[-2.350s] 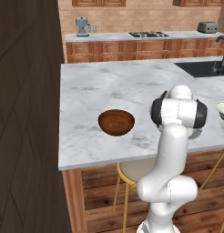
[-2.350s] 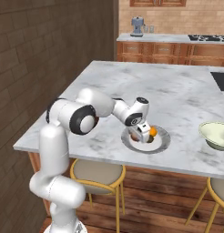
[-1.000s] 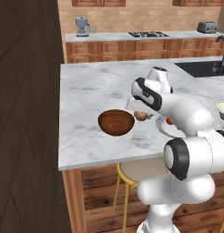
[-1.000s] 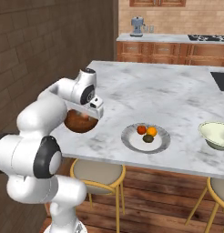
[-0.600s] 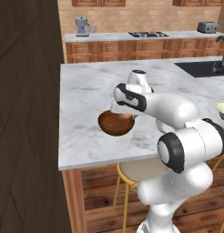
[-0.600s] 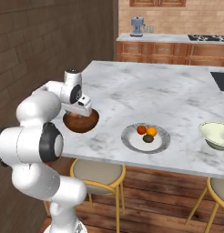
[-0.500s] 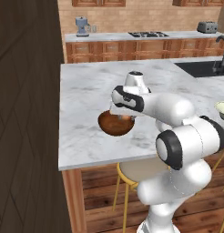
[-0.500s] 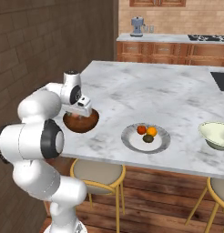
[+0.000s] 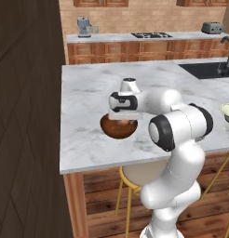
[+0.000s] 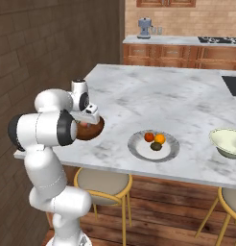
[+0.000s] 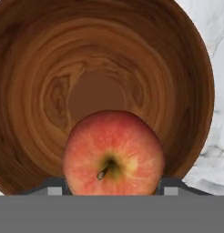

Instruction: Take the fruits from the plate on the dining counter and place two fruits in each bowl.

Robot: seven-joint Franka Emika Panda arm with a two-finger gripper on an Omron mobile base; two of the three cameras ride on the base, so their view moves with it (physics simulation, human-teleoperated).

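Observation:
My gripper is shut on a reddish-peach fruit, an apple with its stem toward the camera. It hangs right above the hollow of the dark brown wooden bowl. From the base, the gripper points down over the brown bowl near the dining counter's front left part. The grey-rimmed plate lies to the right of the brown bowl. On it are a red fruit, an orange fruit and a dark green fruit. The inside of the brown bowl looks bare.
A pale cream-green bowl stands at the counter's right end, also seen as the pale bowl. A sink is set into the counter's far right. Stools stand under the front edge. A dark wall runs along the left.
The hand has swung left from over the plate to over the brown bowl, carrying the reddish-peach fruit, and has sunk closer to the bowl. The plate and pale bowl have stayed put.

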